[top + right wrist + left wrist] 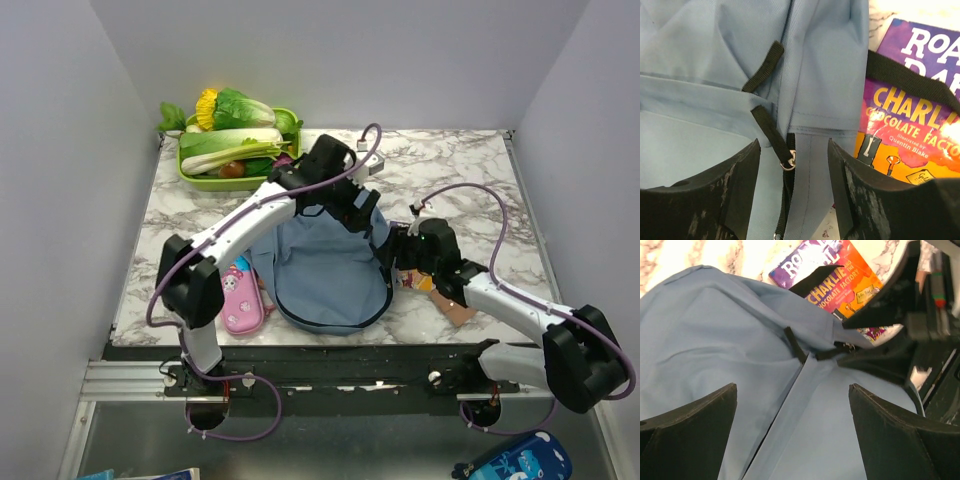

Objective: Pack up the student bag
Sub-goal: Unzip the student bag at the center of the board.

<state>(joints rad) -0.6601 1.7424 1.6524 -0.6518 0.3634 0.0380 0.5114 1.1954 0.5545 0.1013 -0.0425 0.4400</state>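
One marble table (460, 170) carries everything. One student bag (325, 275) lies flat at centre-near, prob. so both arms reach it. Two grippers are on it. Left gripper (792, 390) hangs over the blue fabric, jaws wide, nothing held. Right gripper (793, 145) is at the bag's right edge, jaws apart around a black pull tab (769, 131), not clamped, prob. lining up to open the bag. One Roald Dahl book (905, 130) touches the bag's right side, handy for loading. One pink pencil case (241, 300) sits just left of the bag.

Dusty-blue student bag (325, 275), lying flat, mid-table, black straps
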